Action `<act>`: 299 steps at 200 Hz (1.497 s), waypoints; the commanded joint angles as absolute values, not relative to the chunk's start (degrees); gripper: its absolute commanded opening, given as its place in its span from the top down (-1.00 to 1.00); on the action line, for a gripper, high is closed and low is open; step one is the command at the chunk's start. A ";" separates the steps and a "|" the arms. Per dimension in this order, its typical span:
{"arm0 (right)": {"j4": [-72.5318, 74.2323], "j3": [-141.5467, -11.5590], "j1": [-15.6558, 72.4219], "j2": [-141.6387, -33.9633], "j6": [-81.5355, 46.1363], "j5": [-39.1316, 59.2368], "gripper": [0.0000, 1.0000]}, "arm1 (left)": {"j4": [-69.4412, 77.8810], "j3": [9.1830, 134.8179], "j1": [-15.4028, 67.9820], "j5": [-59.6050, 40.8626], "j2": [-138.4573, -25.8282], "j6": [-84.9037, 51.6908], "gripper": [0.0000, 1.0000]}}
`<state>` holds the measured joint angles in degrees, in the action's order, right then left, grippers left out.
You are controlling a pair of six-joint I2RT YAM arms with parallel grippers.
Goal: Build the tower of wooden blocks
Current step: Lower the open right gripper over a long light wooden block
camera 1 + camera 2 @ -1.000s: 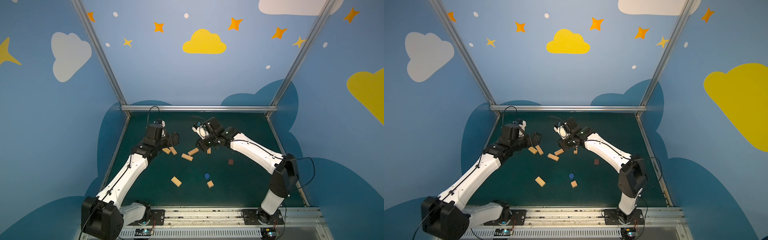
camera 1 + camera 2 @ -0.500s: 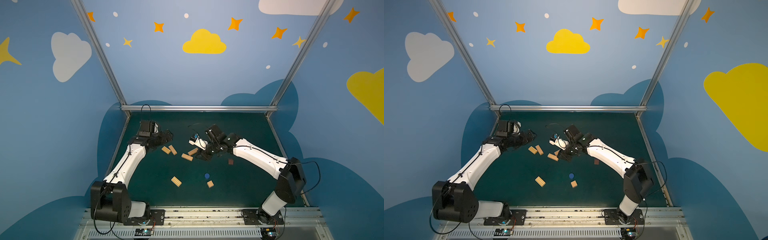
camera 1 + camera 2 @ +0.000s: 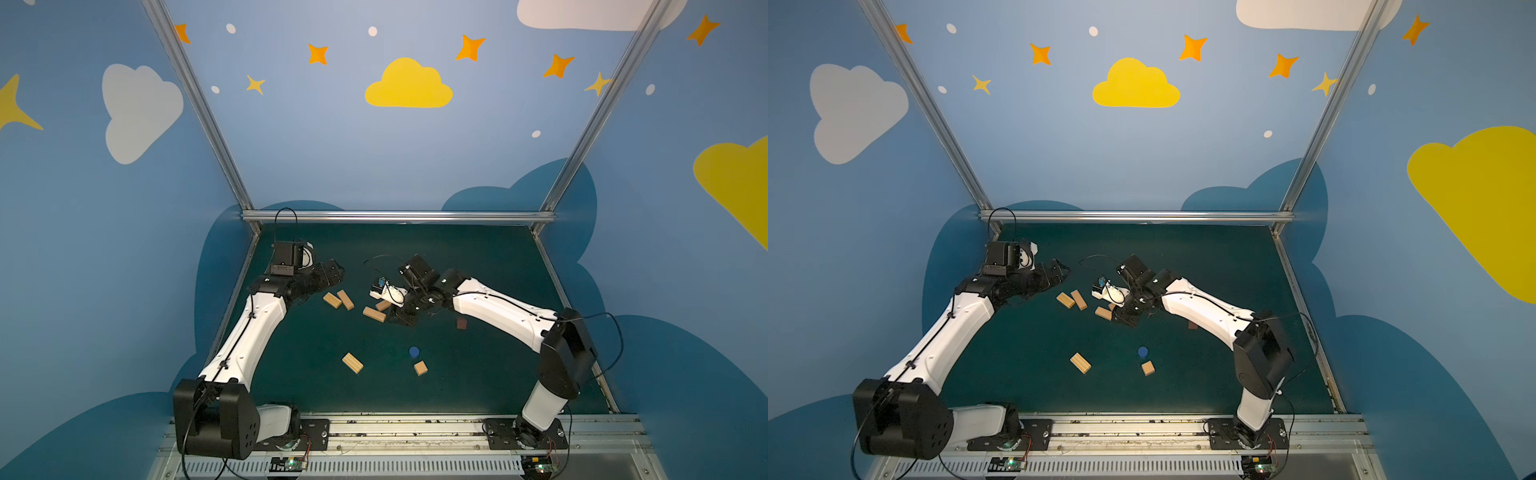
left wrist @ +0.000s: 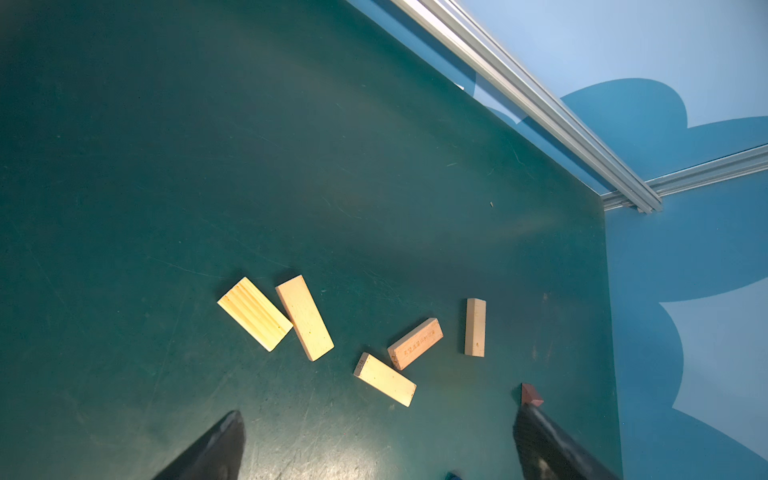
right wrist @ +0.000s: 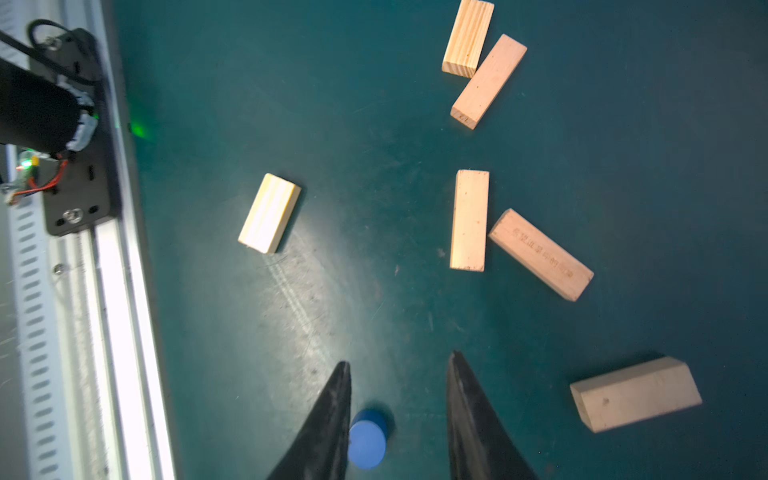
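Observation:
No wood block tower shows; the wood blocks lie loose and flat on the green mat. Two tan bars touch at the left middle, two more lie beside my right gripper, and another bar lies toward the front. In the right wrist view a further bar lies beside the fingers. The blue round piece shows on the mat between them, untouched. Tan cube and dark reddish-brown cube sit apart. My left gripper hangs wide open, left of the pair.
Metal frame rails and blue walls close in the mat at the back and sides. The arm bases stand on a slotted rail along the front edge. In the left wrist view the dark cube sits just past one fingertip.
The right gripper has swung down and forward to the middle bars, its jaws narrowing slightly. The left arm has pulled back toward the left wall, staying wide open.

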<state>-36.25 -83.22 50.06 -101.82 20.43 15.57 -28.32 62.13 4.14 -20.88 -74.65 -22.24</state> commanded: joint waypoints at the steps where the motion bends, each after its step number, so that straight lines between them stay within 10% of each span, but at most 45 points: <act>1: -37.97 -86.91 50.62 -104.97 20.26 14.07 0.36 | -29.29 62.50 4.00 -20.38 -74.14 -21.09 -0.99; 299: -45.09 -107.20 53.04 -131.58 8.57 6.05 0.28 | -27.17 61.27 1.41 -23.81 -72.24 -22.58 -0.99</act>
